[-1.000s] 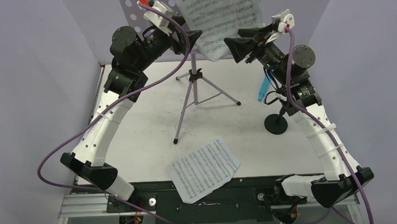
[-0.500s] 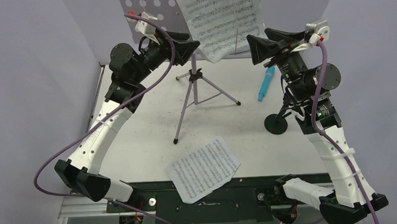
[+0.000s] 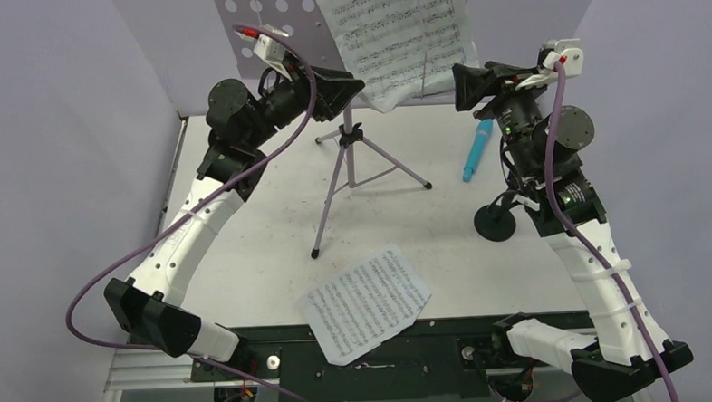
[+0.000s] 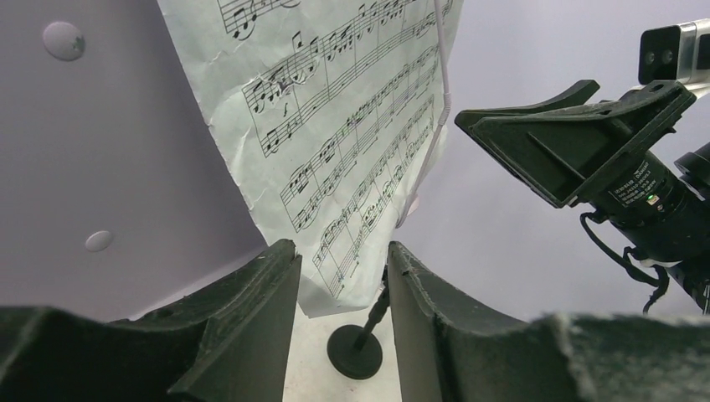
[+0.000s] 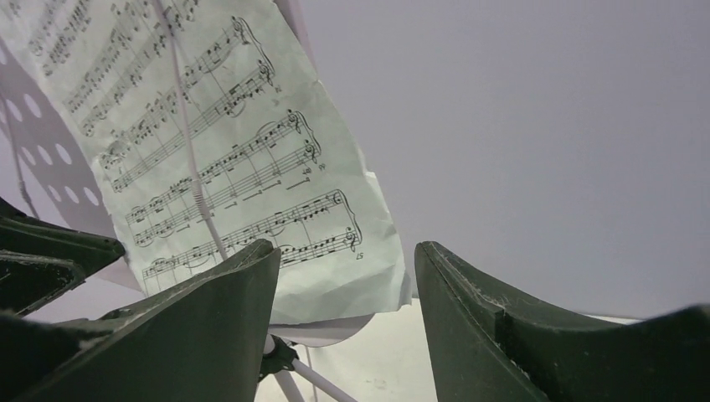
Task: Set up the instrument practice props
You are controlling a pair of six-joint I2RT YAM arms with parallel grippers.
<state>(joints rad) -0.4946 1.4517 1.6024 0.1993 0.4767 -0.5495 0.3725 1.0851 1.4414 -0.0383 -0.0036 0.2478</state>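
Microphone (image 3: 477, 150) and loose page (image 3: 368, 302) visible only from overhead, left tool (image 4: 339, 251) and right tool (image 5: 345, 251) parted, empty

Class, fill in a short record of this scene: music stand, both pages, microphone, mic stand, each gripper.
music stand: lilac, upright on the table
page one: on the stand's desk, tilted
page two: flat at the near edge
microphone: turquoise, lying right of the stand
mic stand: black, beside the right arm
left gripper: open, at page one's lower edge
right gripper: open, right of page one
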